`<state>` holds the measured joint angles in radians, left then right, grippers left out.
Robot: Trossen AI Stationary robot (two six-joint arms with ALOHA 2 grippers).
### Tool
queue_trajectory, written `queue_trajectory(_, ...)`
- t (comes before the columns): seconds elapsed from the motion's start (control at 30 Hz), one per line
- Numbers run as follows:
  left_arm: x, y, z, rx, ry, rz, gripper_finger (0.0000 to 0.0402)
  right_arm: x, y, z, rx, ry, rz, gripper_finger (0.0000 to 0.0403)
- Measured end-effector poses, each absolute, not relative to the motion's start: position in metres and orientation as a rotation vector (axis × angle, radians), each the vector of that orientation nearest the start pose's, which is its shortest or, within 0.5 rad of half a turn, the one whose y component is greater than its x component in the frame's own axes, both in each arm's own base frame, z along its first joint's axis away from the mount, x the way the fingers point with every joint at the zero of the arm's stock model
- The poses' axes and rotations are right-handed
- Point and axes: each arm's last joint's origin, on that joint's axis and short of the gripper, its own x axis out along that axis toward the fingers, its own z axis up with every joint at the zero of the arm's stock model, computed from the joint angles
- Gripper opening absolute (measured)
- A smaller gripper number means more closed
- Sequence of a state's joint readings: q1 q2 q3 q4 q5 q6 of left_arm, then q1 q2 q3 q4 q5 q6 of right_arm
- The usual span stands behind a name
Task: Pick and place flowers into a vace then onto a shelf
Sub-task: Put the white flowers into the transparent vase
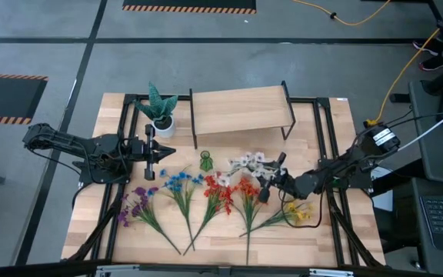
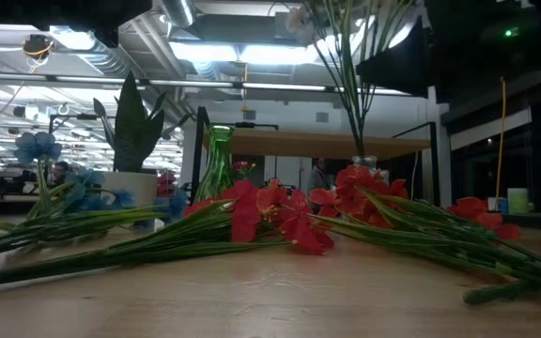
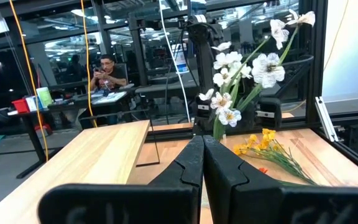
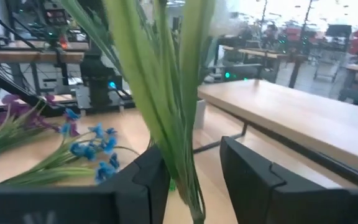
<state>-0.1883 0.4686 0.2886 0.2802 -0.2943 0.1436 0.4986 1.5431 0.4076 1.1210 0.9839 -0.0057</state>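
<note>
My right gripper (image 1: 268,185) is over the table's middle right, opening around a white-blossomed sprig (image 1: 248,163). That sprig stands nearly upright, blossoms (image 3: 247,65) on top. Purple (image 1: 135,205), blue (image 1: 179,183), red (image 1: 218,192), orange-red (image 1: 246,191) and yellow (image 1: 298,211) sprigs lie flat in a row on the tabletop. A small green glass vase (image 1: 205,161) stands upright just in front of the shelf (image 1: 241,111). My left gripper (image 1: 168,151) waits shut at the table's left, left of the vase, touching nothing. My right gripper has its two fingers parted around the white sprig's bundle of green stems (image 4: 178,155), coming level from the table's right, fingers across the stems. The sprig stands in a clear glass vase on the table; its stems (image 2: 350,94) rise steeply, with the blossoms above the fingers.
A spiky green plant in a white pot (image 1: 160,115) stands at the shelf's left end. Black frame rails (image 1: 325,138) run along the table's sides. The lying sprigs cover most of the near half. A person (image 3: 107,74) sits at a desk beyond the table.
</note>
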Motion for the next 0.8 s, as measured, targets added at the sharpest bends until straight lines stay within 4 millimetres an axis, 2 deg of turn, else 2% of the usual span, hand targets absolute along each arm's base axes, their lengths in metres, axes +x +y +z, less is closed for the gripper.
queue_trajectory(0.27, 0.131, -0.016, 0.247, 0.120, -0.089, 0.113, 0.0006, 0.224, 0.110, 0.175, 0.034, 0.043, -0.434, 0.0142)
queue_trajectory(0.8, 0.131, -0.016, 0.247, 0.120, -0.089, 0.113, 0.0006, 0.212, 0.125, 0.172, -0.078, 0.109, -0.359, 0.0143)
